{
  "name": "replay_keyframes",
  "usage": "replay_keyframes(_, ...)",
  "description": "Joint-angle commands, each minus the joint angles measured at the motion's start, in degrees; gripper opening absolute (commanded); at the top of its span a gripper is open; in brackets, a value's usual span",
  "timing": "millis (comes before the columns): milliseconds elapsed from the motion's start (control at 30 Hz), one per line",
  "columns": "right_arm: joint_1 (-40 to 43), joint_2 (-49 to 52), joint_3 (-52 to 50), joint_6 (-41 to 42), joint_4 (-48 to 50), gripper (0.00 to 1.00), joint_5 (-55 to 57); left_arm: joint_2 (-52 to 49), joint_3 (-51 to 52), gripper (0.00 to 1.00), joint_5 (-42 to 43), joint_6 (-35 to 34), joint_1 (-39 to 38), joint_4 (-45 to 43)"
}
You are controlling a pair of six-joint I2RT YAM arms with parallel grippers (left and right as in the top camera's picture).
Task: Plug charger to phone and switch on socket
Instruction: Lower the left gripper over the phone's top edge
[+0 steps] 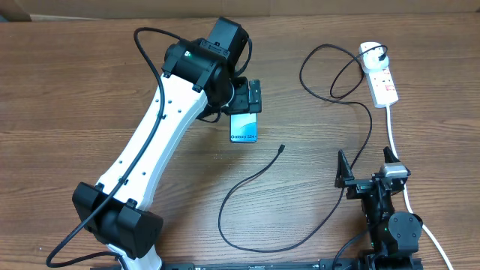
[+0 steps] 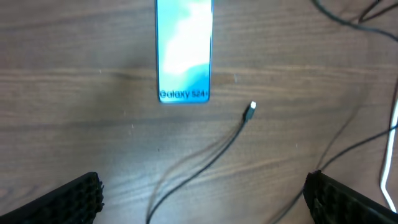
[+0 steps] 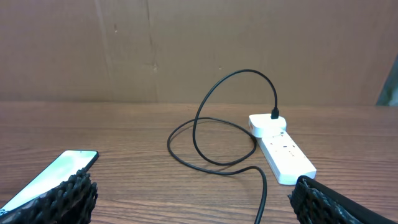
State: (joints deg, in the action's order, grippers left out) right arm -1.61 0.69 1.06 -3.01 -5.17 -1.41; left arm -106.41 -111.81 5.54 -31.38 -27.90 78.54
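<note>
The phone (image 1: 244, 127), light blue with small text at its near end, lies flat at the table's middle; it also shows in the left wrist view (image 2: 183, 50) and the right wrist view (image 3: 53, 174). My left gripper (image 1: 251, 97) hovers over the phone's far end, open and empty (image 2: 202, 199). The charger's connector tip (image 1: 280, 148) (image 2: 250, 111) lies on the wood just right of the phone, apart from it. Its black cable (image 1: 255, 180) loops to the plug (image 1: 373, 54) (image 3: 275, 114), seated in the white socket strip (image 1: 381, 79) (image 3: 283, 149). My right gripper (image 1: 366, 176) (image 3: 199, 208) is open and empty.
The strip's thick white cord (image 1: 394, 135) runs down the right side past my right arm; it also shows in the left wrist view (image 2: 392, 143). Black cable loops (image 1: 334, 75) lie left of the strip. A brown board wall (image 3: 186, 50) stands behind the table.
</note>
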Motion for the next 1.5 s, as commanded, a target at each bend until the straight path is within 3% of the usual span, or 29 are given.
replay_keyframes(0, -0.3, -0.5, -0.6, -0.3, 0.3, 1.0, 0.5, -0.3, -1.2, 1.0, -6.3, 0.1, -0.2, -1.6)
replay_keyframes(133, -0.3, -0.5, -0.6, -0.3, 0.3, 1.0, 0.5, -1.1, -1.2, 1.0, -11.4, -5.0, -0.3, -2.8)
replay_keyframes(500, -0.3, -0.5, -0.6, -0.3, 0.3, 1.0, 0.5, -6.0, -1.2, 1.0, -9.7, -5.1, -0.3, -12.0)
replay_keyframes(1467, -0.3, -0.5, -0.6, -0.3, 0.3, 1.0, 0.5, -24.4, -1.2, 1.0, -8.8, 1.1, -2.1, -15.4)
